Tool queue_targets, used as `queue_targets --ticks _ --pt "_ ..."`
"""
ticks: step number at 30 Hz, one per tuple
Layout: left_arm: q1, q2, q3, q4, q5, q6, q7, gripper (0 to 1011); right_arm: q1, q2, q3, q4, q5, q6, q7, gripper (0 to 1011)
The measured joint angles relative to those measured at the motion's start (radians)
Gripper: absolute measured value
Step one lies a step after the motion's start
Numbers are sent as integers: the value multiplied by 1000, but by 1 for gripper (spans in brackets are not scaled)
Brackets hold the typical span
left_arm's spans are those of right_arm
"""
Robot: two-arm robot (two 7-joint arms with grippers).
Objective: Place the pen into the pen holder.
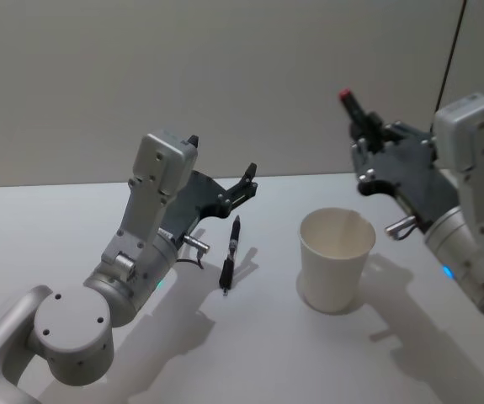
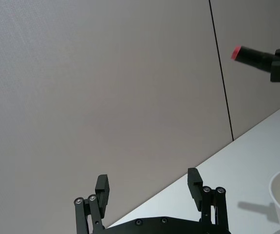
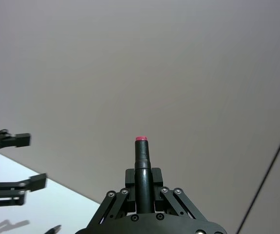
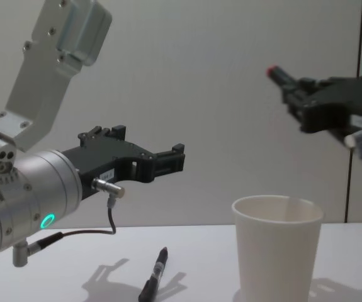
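While clamped on red-tipped pen point(image 1: 353, 108), red end tilted upward, right pincer point(image 1: 366, 128) high; pen holder point(image 1: 334, 273) below, slightly leftward. Left pincer point(image 1: 221, 156) agape, empty, above spare pen point(image 1: 231, 252).

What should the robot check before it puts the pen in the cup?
1. Grip: the right gripper has its jaws shut on the red-tipped pen: ok.
2. The pen holder stands upright with its mouth open: ok.
3. Pen aimed down at the mouth: not ok, its red end points up.
4. Pen right over the mouth: cannot tell.
5. The left gripper, jaws open, is off to the holder's left, near another pen lying on the table: ok, out of the way.
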Motion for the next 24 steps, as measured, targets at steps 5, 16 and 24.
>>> queue_targets --ticks 5,16,24 --pt "0 0 0 0 0 0 0 1001 -4 -19 -24 0 -15 -9 23 190" --pt "0 0 0 0 0 0 0 1001 -18 -51 -58 11 -41 -53 1 189" --pt "0 0 0 0 0 0 0 1001 -34 -61 -73 23 -70 -87 -35 190"
